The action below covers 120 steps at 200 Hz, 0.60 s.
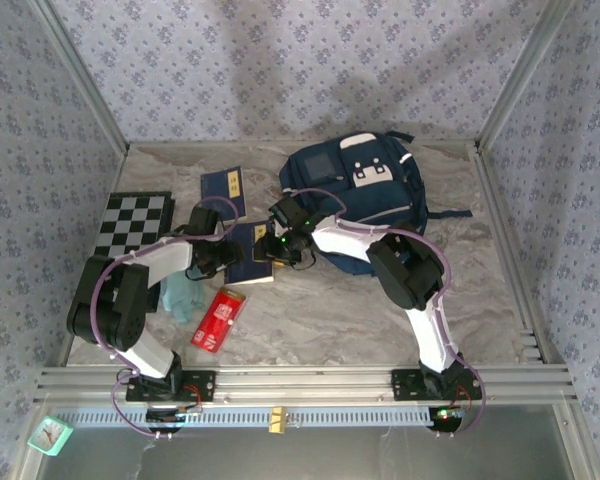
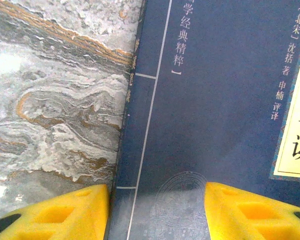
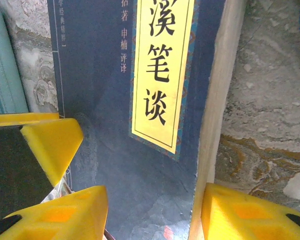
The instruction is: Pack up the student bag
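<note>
The student bag [image 1: 352, 195], a navy backpack with white trim, lies at the back middle of the table. In front of it on the left lies a navy book with a yellow title label [image 1: 250, 252]. My left gripper [image 1: 218, 258] is at the book's left edge and my right gripper [image 1: 278, 247] at its right edge. The left gripper [image 2: 157, 200] is open; one finger is over the marble beside the spine and the other over the cover [image 2: 215, 115]. The right gripper [image 3: 152, 205] is open too, straddling the cover [image 3: 105, 115] and its cream page edge [image 3: 217, 100].
A second navy booklet [image 1: 223, 185] lies behind the first. A checkerboard [image 1: 135, 222] sits at the left, a teal item [image 1: 180, 295] by the left arm, and a red packet [image 1: 218, 318] in front. Metal frame posts and papered walls enclose the table.
</note>
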{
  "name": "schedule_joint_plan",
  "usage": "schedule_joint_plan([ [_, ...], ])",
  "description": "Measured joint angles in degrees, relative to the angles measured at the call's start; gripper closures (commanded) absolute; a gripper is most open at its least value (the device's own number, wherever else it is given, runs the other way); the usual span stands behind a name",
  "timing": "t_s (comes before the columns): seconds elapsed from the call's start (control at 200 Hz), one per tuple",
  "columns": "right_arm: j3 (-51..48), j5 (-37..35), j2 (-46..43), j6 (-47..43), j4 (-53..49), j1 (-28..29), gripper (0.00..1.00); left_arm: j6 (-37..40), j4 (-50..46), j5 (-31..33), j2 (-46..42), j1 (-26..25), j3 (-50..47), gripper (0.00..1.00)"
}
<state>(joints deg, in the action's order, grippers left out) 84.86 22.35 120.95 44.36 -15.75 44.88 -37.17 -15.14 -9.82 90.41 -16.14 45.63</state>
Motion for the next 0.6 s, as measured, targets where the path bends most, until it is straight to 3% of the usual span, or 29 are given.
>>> schedule_joint_plan([
  [0.305,0.0,2.6,-3.41,0.02,0.26,-0.44,0.49,0.0,0.04,0.2,-0.09,-0.15,-0.07,0.47],
  [0.6,-0.31,4.17,-4.17,1.01,2.4,-0.66,0.64,0.0,0.0,0.63,-0.26,-0.52,-0.07,0.48],
])
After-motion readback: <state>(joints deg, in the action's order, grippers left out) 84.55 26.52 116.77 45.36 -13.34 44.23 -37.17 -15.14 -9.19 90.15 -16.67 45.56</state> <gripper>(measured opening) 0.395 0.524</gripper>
